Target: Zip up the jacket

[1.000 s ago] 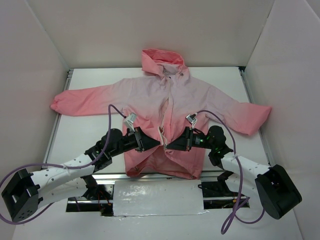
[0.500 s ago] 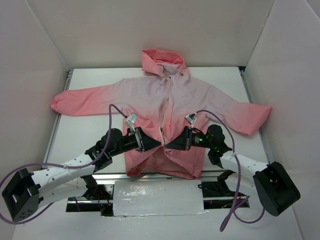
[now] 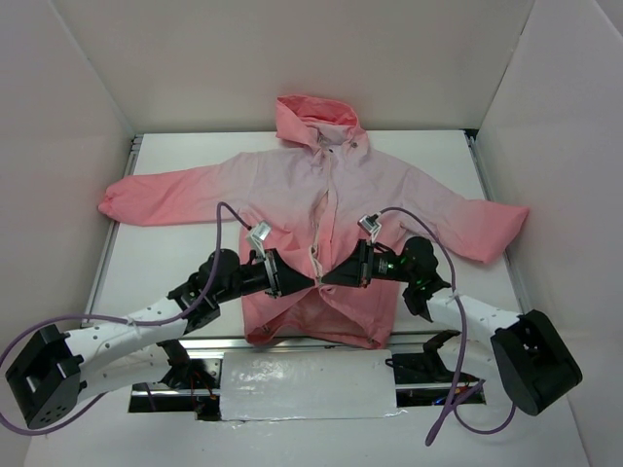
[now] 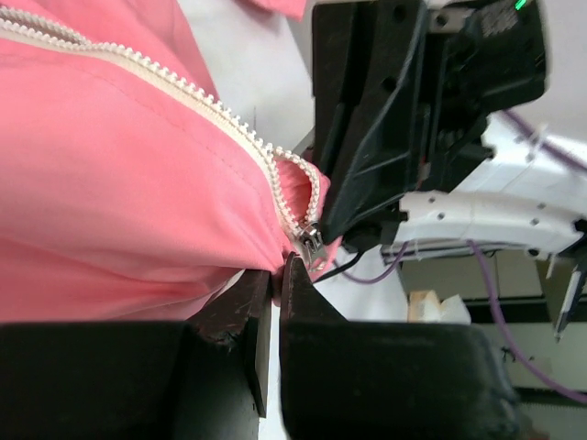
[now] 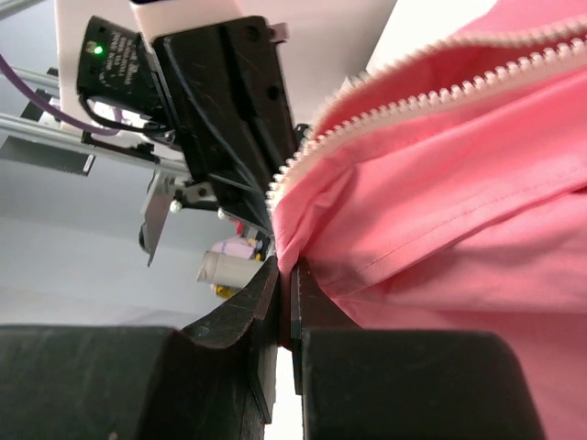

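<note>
The pink jacket [image 3: 321, 195] lies spread on the table, hood at the back, its front partly open below the chest. My left gripper [image 3: 310, 282] and right gripper [image 3: 325, 283] meet tip to tip at the zipper [image 3: 318, 255], low on the front. In the left wrist view my left gripper [image 4: 278, 273] is shut on the coral fabric edge [image 4: 110, 183] just below the metal slider [image 4: 310, 242]. In the right wrist view my right gripper [image 5: 286, 275] is shut on the other front edge [image 5: 440, 211] beside the zipper teeth [image 5: 367, 87].
White walls close in the table on three sides. The sleeves reach out to the left [image 3: 146, 199] and right [image 3: 482, 226]. A silver foil-covered plate [image 3: 307, 384] lies at the near edge between the arm bases. Purple cables loop off both arms.
Both grippers have barely moved. The right arm has shifted a bit to the left. Their grips are unchanged.
</note>
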Controlling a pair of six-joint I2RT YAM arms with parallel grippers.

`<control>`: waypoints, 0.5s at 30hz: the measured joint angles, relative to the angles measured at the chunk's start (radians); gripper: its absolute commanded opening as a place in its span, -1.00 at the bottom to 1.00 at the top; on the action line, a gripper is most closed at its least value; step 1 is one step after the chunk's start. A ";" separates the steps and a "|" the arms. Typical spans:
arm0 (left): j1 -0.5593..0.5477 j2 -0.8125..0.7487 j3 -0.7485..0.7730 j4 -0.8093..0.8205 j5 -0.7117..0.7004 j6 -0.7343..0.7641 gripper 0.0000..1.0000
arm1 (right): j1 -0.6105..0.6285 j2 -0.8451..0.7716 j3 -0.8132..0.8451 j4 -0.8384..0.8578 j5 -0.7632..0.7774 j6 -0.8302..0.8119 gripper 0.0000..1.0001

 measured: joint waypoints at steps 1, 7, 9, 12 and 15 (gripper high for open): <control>0.001 0.011 0.000 0.002 0.011 0.006 -1.00 | 0.000 0.008 0.007 0.002 -0.008 0.000 -1.00; 0.005 0.039 0.000 0.002 0.066 0.055 -1.00 | 0.000 0.038 0.061 -0.084 -0.053 -0.038 -1.00; 0.007 0.020 0.000 -0.014 0.067 0.079 -1.00 | 0.000 0.038 0.097 -0.156 -0.060 -0.079 -1.00; 0.009 -0.023 0.000 -0.046 0.058 0.109 -1.00 | 0.001 0.034 0.142 -0.261 -0.060 -0.146 -1.00; 0.009 -0.042 0.000 -0.055 0.064 0.127 -1.00 | 0.003 0.006 0.166 -0.377 -0.043 -0.216 -1.00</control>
